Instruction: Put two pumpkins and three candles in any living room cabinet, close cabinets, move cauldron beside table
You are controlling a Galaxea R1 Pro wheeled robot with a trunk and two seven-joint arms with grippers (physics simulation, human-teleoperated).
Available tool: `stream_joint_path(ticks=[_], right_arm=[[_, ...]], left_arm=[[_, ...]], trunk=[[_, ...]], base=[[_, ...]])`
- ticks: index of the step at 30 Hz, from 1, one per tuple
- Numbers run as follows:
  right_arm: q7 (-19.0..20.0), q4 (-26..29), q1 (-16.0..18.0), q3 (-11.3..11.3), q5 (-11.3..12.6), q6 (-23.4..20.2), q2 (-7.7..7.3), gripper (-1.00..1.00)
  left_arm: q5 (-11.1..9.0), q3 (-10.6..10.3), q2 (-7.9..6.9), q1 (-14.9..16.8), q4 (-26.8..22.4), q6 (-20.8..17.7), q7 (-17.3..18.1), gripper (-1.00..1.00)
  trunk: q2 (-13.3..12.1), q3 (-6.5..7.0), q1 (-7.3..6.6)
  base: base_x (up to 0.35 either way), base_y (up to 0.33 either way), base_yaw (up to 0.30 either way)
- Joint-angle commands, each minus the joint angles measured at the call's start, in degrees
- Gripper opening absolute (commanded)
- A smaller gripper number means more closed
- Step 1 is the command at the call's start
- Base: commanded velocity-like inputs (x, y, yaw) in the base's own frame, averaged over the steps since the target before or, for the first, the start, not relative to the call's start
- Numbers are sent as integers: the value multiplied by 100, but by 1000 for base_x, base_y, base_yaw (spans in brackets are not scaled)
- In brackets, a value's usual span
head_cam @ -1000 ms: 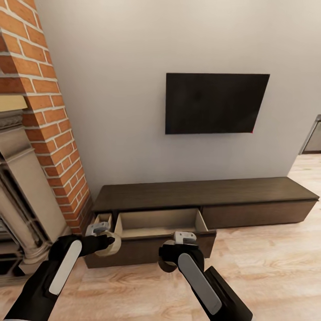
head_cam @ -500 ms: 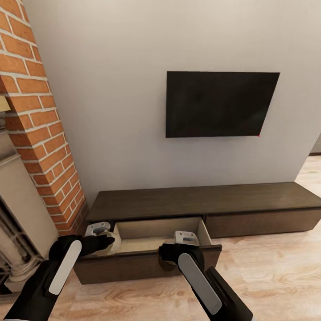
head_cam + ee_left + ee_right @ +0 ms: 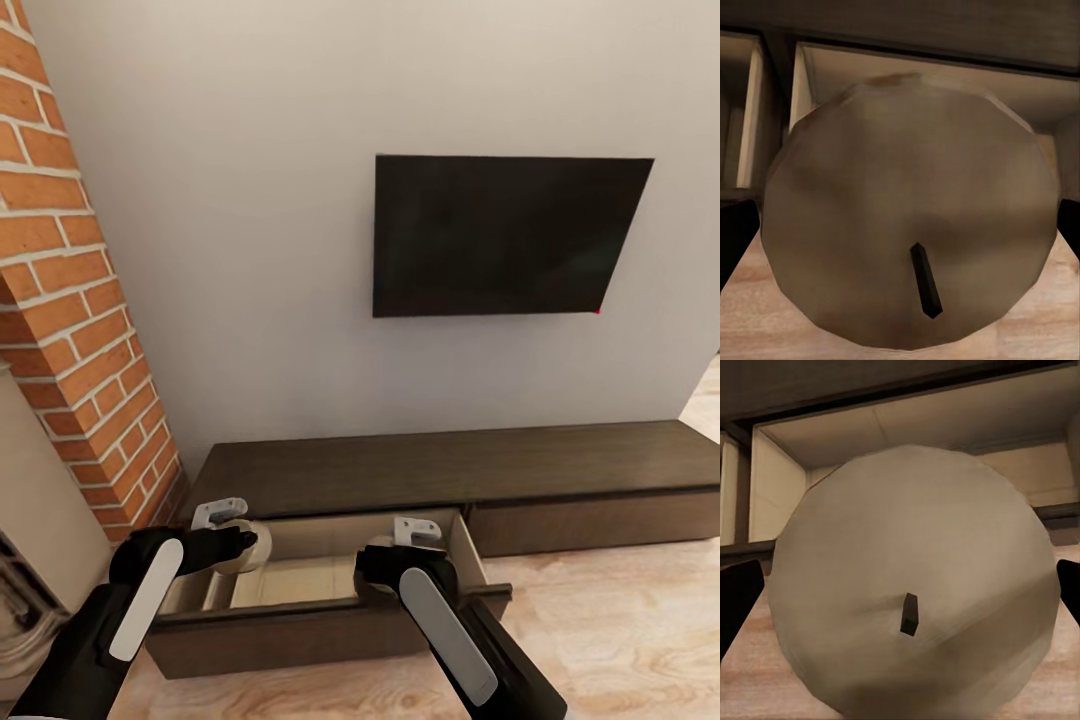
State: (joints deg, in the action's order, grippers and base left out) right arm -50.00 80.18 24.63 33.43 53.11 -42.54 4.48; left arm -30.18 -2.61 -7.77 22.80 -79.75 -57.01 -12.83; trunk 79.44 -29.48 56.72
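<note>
Two candles in hand, one per arm, and neither yet put away. Left gripper (image 3: 232, 545) closed on a candle (image 3: 907, 217), its pale round top and dark wick close in the left wrist view. Right gripper (image 3: 400, 560) closed on the other candle (image 3: 911, 585) in the same way. Both held just above the open drawer (image 3: 290, 585) of the long dark cabinet (image 3: 450, 465), front edge near, pale inside showing below and beyond each candle.

Done so far, judging by this: drawer pulled out, two candles brought to it. Left to do: lower and release both, fetch the third candle and the two pumpkins, shut every drawer, set the cauldron beside the table. Hard to say whether anything already lies in the drawer, since arms and candles cover much of its floor.

Around: a black TV (image 3: 505, 235) on the white wall above the cabinet, a brick column (image 3: 70, 330) at the left, pale wood floor (image 3: 620, 630) at the right. Nothing between candles and drawer; only the drawer's front wall and inner divider to clear.
</note>
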Motion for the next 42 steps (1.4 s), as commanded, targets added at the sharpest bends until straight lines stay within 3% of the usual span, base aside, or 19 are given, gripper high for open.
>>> stream_joint_path(ticks=[1, 31, 37, 42], right_arm=[[-57, 6, 7, 5, 41, -9, 0, -100], [-28, -9, 7, 5, 41, 28, 0, -100], [210, -86, 9, 28, -17, 369, 30, -100], [260, -427, 183, 133, -42, 755, 217, -100]], left_arm=[[-67, -11, -5, 5, -6, -12, -61, -100], [-73, -11, -13, 5, 2, -12, -61, -100], [-75, -17, -6, 5, 11, -12, -62, -100], [-75, -19, -5, 5, 33, -12, -61, -100]], trunk=[[3, -6, 3], [3, -6, 3], [3, -6, 3], [3, -6, 3]], base=[[250, 0, 0], [28, -56, 45], [0, -2, 0], [0, 0, 0]])
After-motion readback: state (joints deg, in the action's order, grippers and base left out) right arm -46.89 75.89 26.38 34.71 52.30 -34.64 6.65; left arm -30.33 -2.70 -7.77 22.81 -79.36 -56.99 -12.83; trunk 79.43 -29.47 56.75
